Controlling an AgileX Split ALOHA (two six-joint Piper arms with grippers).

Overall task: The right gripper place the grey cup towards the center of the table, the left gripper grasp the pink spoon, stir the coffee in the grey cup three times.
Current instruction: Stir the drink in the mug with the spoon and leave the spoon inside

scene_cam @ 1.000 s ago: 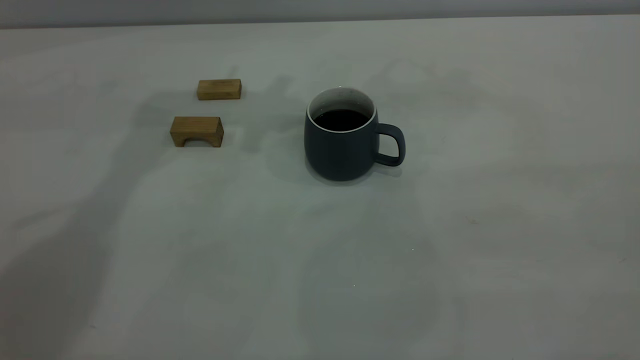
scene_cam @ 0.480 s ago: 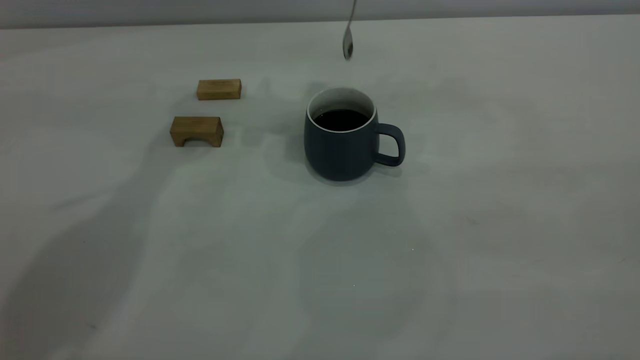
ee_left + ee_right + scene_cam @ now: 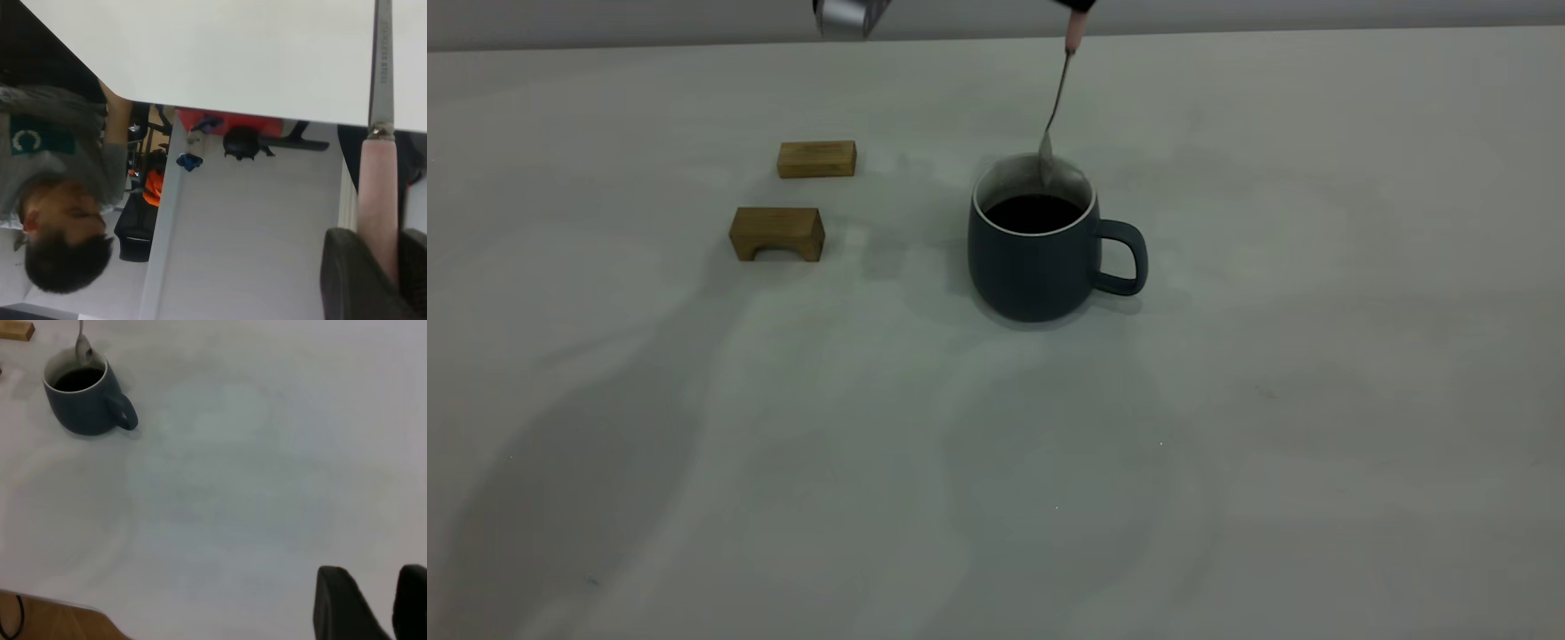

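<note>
Count: you have one cup (image 3: pixel 1034 258), one spoon (image 3: pixel 1055 116), two wooden blocks and two grippers.
Cup: it stands upright on the table (image 3: pixel 996 462), just above centre in the exterior view, with its handle pointing to 3 o'clock. It shows again in the right wrist view (image 3: pixel 85 397).
Coffee (image 3: pixel 1033 213): dark liquid fills the cup to a little below the white rim.
Spoon: it hangs bowl-down over the cup, tilted so the pink handle end leans toward 1 o'clock. The metal bowl sits at the far rim, inside the mouth; you cannot tell whether it touches the coffee.
Left gripper (image 3: pixel 387 267): its fingers (image 3: pixel 350 277) are clenched on the pink handle, seen in the left wrist view (image 3: pixel 379 200). In the exterior view only its edge shows at 12 o'clock.
Right gripper (image 3: pixel 387 603): it is well apart from the cup, toward 4 o'clock of it in its own view. Its two fingers stand apart with nothing between them.
Blocks: one flat block (image 3: pixel 816 159) and one arched block (image 3: pixel 776 233) lie at 9 to 10 o'clock of the cup, near each other but apart.
Obstructions: nothing stands between the blocks and the cup.
Surroundings: a person (image 3: pixel 63 200) is visible beyond the table edge in the left wrist view.
</note>
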